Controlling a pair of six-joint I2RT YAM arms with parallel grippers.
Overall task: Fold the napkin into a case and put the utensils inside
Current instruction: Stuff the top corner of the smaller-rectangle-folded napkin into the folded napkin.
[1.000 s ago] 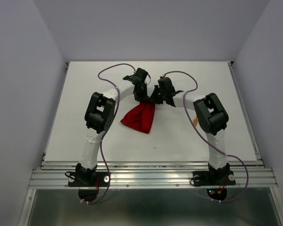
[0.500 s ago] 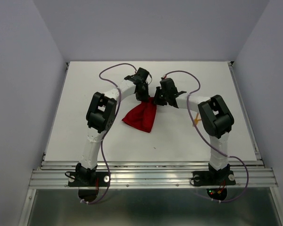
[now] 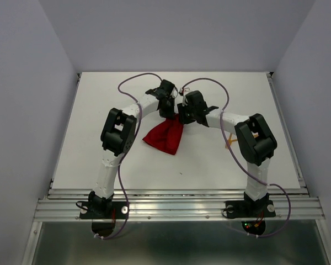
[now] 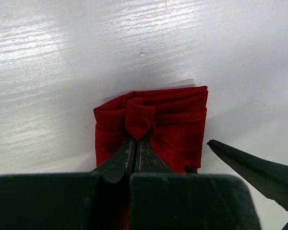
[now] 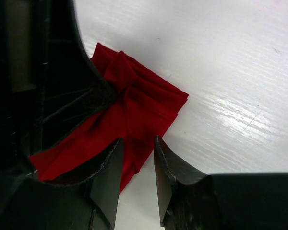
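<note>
The left claw [image 4: 136, 143] is clamped tight, its two fingers pressed together on a small raised pleat of the napkin [image 4: 175, 117]. In its wrist view the red cloth lies directly under and just ahead of the fingertips as a folded, roughly rectangular bundle, with layered edges on the side away from the claw. The pinched pleat stands up as a pointed tuck at the tips.

The right claw [image 5: 137, 143] stands with its jaws apart, a clear gap between them, and nothing caught in that gap. It hangs at the edge of the same bundle. The red fabric runs from beneath its fingertips away to its left, where the dark body of the left claw fills that side of the view. White table [image 3: 99, 160] shows beyond the cloth and to the claw's right. In the left wrist view, one right finger appears as a dark point just beside the napkin's corner, apart from the cloth.

From above, the two claws meet nearly tip to tip over the far end of the napkin, which fans wider toward the arm bases. The utensils [image 3: 229, 143] lie on the table well apart from both claws, back along the right arm beside its elbow and partly hidden by it.
</note>
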